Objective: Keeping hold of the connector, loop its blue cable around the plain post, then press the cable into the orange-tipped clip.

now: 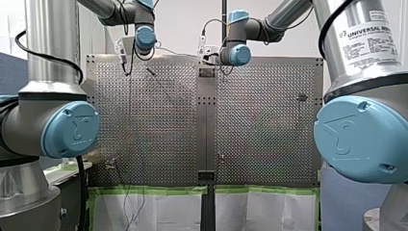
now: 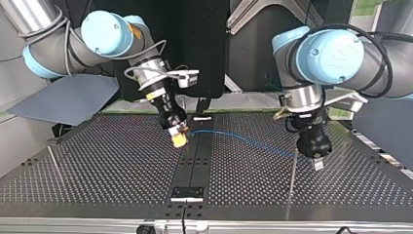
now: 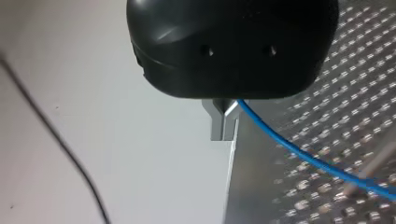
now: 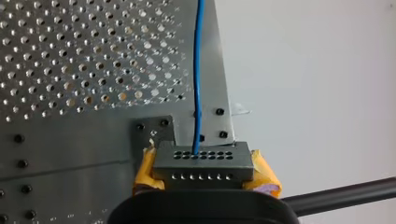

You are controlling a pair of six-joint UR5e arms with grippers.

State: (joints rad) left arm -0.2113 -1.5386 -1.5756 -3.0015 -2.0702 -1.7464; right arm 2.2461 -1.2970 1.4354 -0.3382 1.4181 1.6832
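Only right wrist view shows holes in connector [image 4: 203, 165].

**A:** Perforated metal table [image 2: 97, 165] here, with a dark strip [image 2: 195, 158] down its middle, passing just beside my right gripper [image 2: 179, 140].

**B:** There's a bolted plate [image 2: 186, 193] at the strip's end, well ahead of that gripper. A small white piece [image 2: 202, 118] sits at the other end, behind it.

**A:** A thin grey rod [image 2: 292, 185] runs from right beside my left gripper [image 2: 317, 164]. Lying or standing, I can't tell.

**B:** And another thin rod [image 2: 52, 158], well out past my right gripper's far side.
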